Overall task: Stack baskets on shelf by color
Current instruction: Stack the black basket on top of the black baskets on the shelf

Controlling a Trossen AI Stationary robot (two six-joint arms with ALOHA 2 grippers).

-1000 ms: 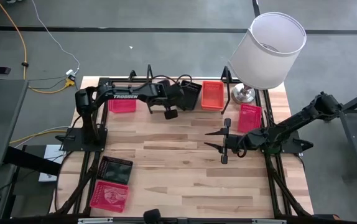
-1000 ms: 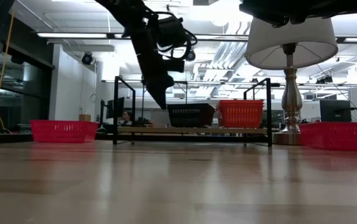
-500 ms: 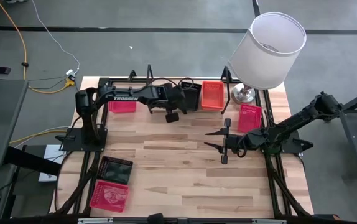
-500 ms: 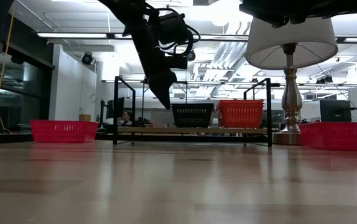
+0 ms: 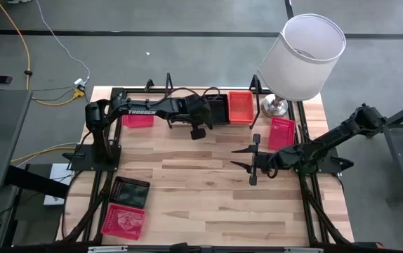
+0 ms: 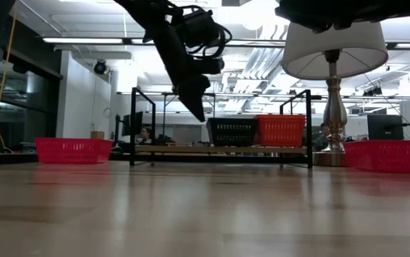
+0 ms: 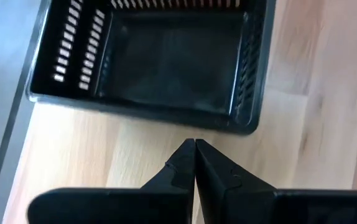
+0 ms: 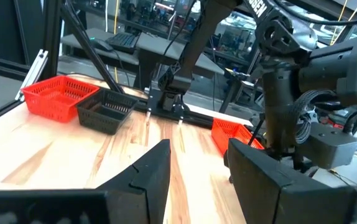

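Note:
A black basket point(image 5: 218, 107) stands on the shelf point(image 6: 162, 150) right beside an orange basket point(image 5: 240, 107); both also show in the low view, the black basket point(image 6: 232, 132) and the orange basket point(image 6: 281, 130). My left gripper point(image 5: 206, 114) is shut, at the black basket's left side. My right gripper point(image 5: 249, 159) is open and empty over the table's middle right, and it shows in its own wrist view point(image 8: 197, 162). A pink basket point(image 5: 137, 119) lies on the table left of the shelf, and another pink basket point(image 5: 281, 132) lies right of it. My left gripper has its shut fingertips point(image 7: 194, 144) at the outer side of the black basket's left long wall point(image 7: 191, 124), nearer the wall's near end. The fingers slant down from the table's left, across the wall. The basket stands flat on the shelf's wood base.
A lamp with a white shade point(image 5: 304, 55) stands at the far right corner, its base point(image 6: 331, 153) right of the shelf. A black basket point(image 5: 130, 190) and a pink basket point(image 5: 123, 220) lie at the near left corner. The table's middle is bare wood.
My left gripper, shut, has gone toward the table's right edge along the shelf. The black basket has slid right on the shelf's base and now stands against the orange basket, where before there was a gap between them.

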